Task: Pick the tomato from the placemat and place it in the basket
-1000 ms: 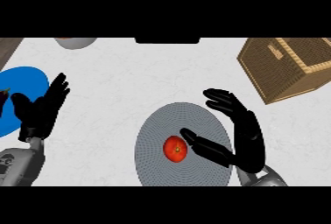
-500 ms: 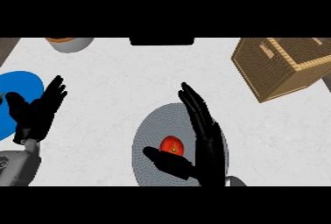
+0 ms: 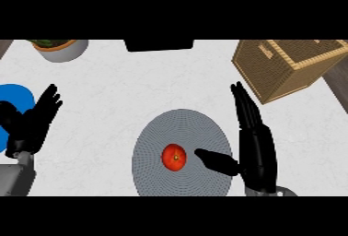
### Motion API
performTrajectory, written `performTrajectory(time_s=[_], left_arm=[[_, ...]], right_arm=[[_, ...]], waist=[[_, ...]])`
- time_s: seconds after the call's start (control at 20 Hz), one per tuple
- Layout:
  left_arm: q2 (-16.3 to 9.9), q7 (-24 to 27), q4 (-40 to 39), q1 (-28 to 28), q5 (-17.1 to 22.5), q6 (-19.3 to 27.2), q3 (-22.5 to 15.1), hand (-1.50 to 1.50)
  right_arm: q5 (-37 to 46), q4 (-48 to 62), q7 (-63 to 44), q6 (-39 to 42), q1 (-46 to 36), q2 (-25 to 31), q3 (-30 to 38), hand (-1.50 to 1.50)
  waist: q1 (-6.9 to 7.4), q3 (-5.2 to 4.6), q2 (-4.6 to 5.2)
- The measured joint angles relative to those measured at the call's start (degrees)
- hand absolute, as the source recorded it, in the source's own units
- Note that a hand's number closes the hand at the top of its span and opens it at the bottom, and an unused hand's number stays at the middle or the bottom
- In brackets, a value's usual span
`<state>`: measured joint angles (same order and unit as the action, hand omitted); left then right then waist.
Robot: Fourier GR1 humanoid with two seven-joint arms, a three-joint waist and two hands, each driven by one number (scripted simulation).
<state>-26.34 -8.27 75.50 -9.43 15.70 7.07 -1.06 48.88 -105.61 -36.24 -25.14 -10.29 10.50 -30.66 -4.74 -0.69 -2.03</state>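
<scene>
A red tomato (image 3: 174, 157) lies near the middle of a round grey placemat (image 3: 181, 124) at the bottom centre of the head view. My right hand (image 3: 258, 152) stands open just right of the tomato, fingers straight and pointing away, thumb stretched toward the tomato without touching it. The woven wooden basket (image 3: 291, 64) sits at the upper right, beyond the right hand's fingertips. My left hand (image 3: 31, 124) rests open at the far left, fingers up.
A blue plate (image 3: 15, 98) lies partly under the left hand at the left edge. A grey pot with a plant (image 3: 61, 48) stands at the upper left. A black object (image 3: 159, 44) sits at the top centre. A dark strip (image 3: 338, 83) borders the counter at right.
My right hand has shifted to the right, off the tomato, which now shows fully on the placemat. The view has moved, so everything sits slightly lower and further left. The left hand stays as it was.
</scene>
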Motion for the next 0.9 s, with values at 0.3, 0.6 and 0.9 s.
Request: performTrajectory(time_s=[0.3,0.6,0.9], left_arm=[[0.2,0.0,1.6,1.0,0.3,-0.7,-0.2,0.0],[0.7,-1.0,2.0,-0.6,-0.2,-0.7,-0.6,0.0],[0.8,-1.9,2.3,-1.5,-0.4,-1.1,-0.2,0.0]], right_arm=[[-2.0,-15.1,-17.2,19.4,-0.1,2.6,-1.1,-1.5],[-4.7,-28.1,-25.9,29.9,1.7,3.3,-2.9,-1.5],[-4.1,-29.3,-24.6,29.0,5.4,2.6,-5.2,-1.5]], waist=[[1.57,0.25,0.5],[2.55,0.48,1.17],[2.87,0.64,1.39]])
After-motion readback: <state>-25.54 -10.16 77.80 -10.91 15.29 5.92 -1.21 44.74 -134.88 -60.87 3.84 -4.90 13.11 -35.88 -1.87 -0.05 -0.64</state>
